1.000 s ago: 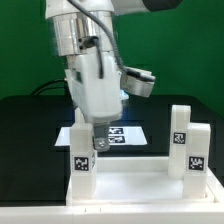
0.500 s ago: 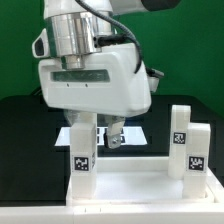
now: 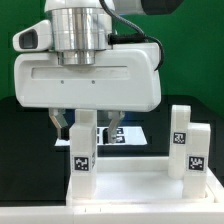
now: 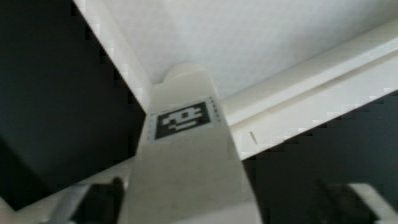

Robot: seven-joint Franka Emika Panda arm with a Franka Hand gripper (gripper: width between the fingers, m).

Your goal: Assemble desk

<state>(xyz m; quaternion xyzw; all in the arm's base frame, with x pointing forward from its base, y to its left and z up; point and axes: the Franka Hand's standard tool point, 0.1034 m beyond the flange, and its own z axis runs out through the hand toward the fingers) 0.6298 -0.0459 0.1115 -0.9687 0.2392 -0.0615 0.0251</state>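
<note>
Desk top (image 3: pixel 135 188) lies at the front of the black table (image 3: pixel 25 125), rim raised, with legs standing up from it. One leg (image 3: pixel 82 150) rises at the exterior view's left, its marker tag facing the camera. Two more legs (image 3: pixel 192 150) stand close together at the exterior view's right, well apart from the first, and the tray floor between them is bare. The gripper (image 3: pixel 87 122) hangs right over the left leg, fingers (image 3: pixel 62 122) spread to either side of its upper end; the pads do not touch it yet. On the wrist view the leg (image 4: pixel 183 150) runs up between both fingertips (image 4: pixel 102 203), dark gaps showing on each side. Behind, the marker board (image 3: pixel 132 134) lies flat on the table.
</note>
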